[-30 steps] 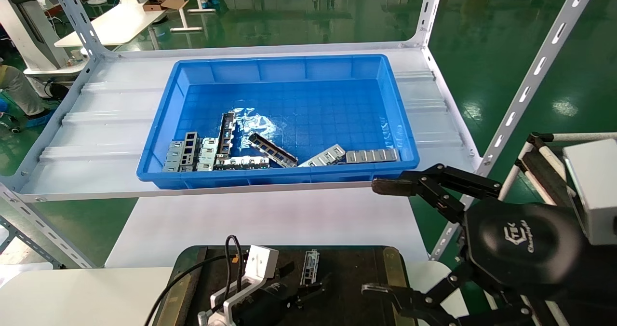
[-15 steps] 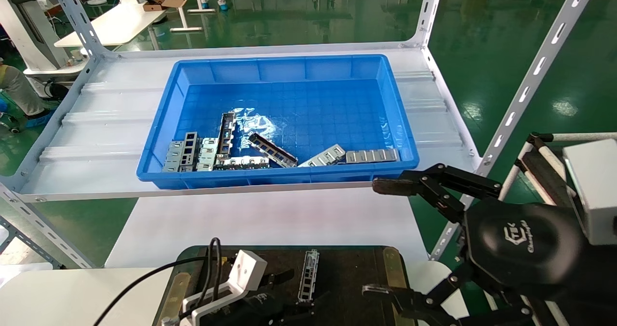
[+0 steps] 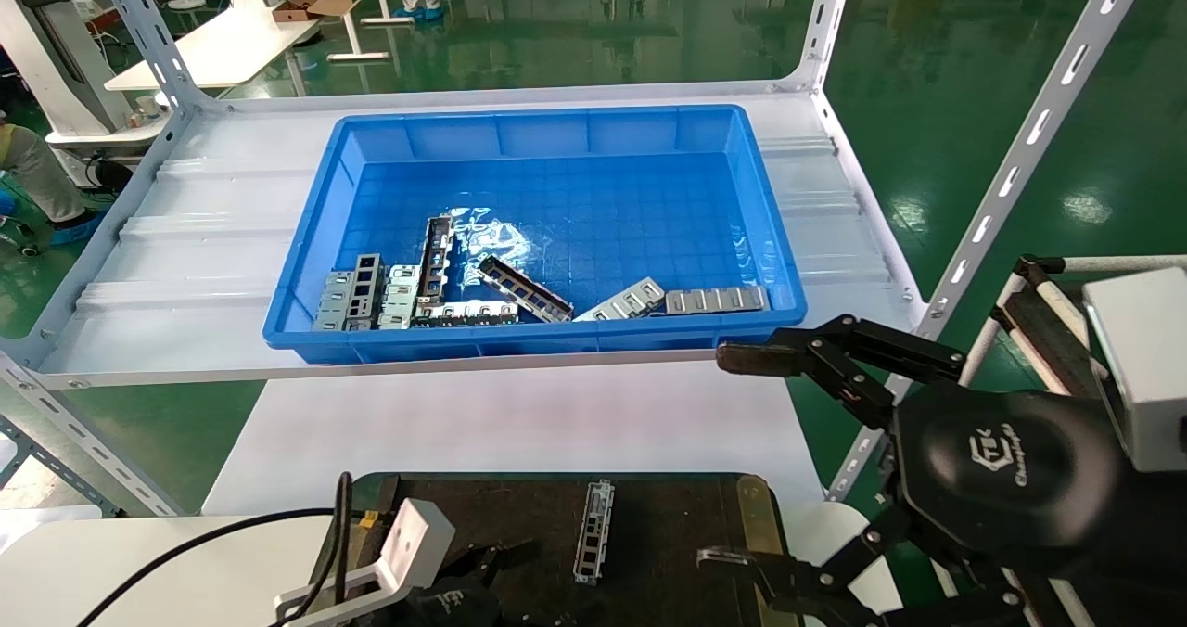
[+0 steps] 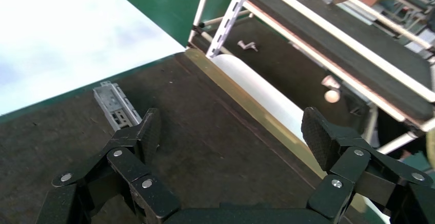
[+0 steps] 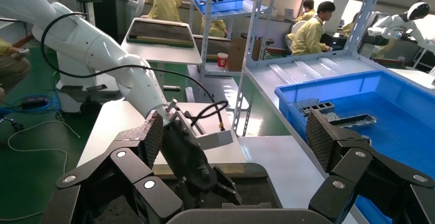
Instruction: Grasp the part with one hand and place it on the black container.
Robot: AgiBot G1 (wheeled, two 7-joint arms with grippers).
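Observation:
The part (image 3: 593,530), a narrow silver-grey strip with cut-outs, lies flat on the black container (image 3: 677,516), free of both grippers. It also shows in the left wrist view (image 4: 117,106). My left gripper (image 3: 491,576) is open and empty well above the container, to the left of the part and apart from it; its jaws stand wide in the left wrist view (image 4: 233,131) over the dark tray floor (image 4: 205,126). My right gripper (image 3: 733,460) hangs open and empty high above the container, as the right wrist view (image 5: 236,134) shows.
A blue plastic bin (image 3: 556,135) holding several metal parts (image 3: 519,288) sits on the white shelf behind. Slotted shelf posts (image 3: 1011,172) rise on the right. A white tabletop (image 3: 519,423) lies between the shelf and the container.
My left gripper has drawn back to the lower left, away from the part. The part stays lying on the black container. The right arm has not moved.

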